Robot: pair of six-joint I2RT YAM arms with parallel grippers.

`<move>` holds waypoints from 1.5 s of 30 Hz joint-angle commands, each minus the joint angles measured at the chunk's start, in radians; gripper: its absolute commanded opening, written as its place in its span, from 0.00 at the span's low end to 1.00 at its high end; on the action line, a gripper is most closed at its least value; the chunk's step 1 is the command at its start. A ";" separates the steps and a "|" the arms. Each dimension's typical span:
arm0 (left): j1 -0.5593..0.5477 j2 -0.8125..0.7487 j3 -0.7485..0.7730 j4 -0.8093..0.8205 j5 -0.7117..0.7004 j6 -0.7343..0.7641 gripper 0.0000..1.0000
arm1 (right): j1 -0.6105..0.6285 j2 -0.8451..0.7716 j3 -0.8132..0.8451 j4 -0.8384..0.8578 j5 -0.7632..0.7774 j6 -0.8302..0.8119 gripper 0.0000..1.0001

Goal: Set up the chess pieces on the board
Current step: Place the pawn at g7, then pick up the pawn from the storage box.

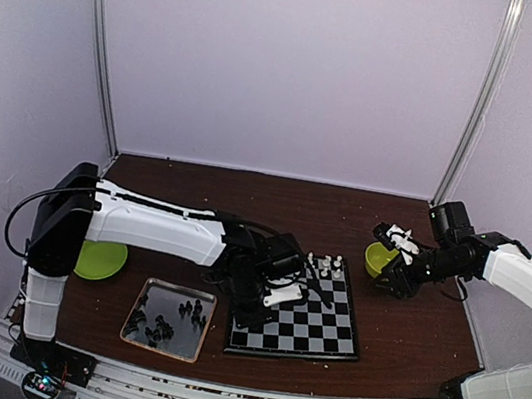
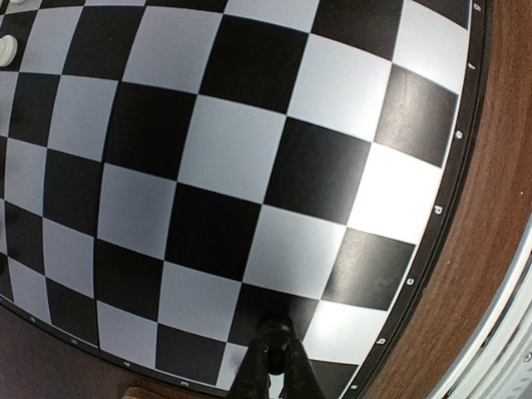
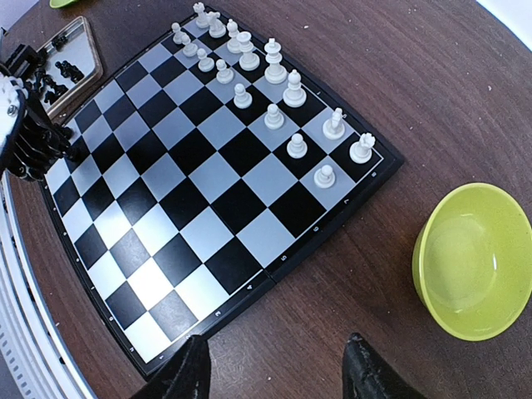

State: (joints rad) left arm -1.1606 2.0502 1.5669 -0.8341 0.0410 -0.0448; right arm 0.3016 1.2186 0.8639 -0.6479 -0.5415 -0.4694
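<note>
The chess pieces are split: the white set (image 3: pixel 249 83) stands in two full rows along the far edge of the board (image 3: pixel 216 179), and the black ones (image 1: pixel 162 326) lie heaped in the metal tray (image 1: pixel 158 294) beside it. The left hand (image 2: pixel 274 353) hangs low over a dark square by the bare near rim, fingers pressed together on a dark lump that may be a black piece, I can't be sure, while the right hand (image 3: pixel 276 370) hovers spread and empty near the green bowl (image 3: pixel 474 266). Best bet here: lower straight down, upright, centred on the square, then release gently so nothing tips.
</note>
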 commanded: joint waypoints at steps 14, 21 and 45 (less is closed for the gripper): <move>-0.017 0.030 0.028 0.008 -0.053 -0.031 0.22 | 0.004 0.004 0.010 -0.012 0.014 -0.013 0.54; -0.021 -0.028 0.042 0.027 -0.076 -0.044 0.27 | 0.004 0.003 0.010 -0.013 0.016 -0.014 0.54; 0.213 -0.495 -0.604 0.162 -0.138 -0.231 0.27 | 0.005 0.002 0.013 -0.016 0.018 -0.018 0.54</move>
State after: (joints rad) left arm -0.9440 1.5761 1.0027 -0.7444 -0.1505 -0.2455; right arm 0.3016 1.2186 0.8639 -0.6586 -0.5339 -0.4763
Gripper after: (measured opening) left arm 0.260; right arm 0.544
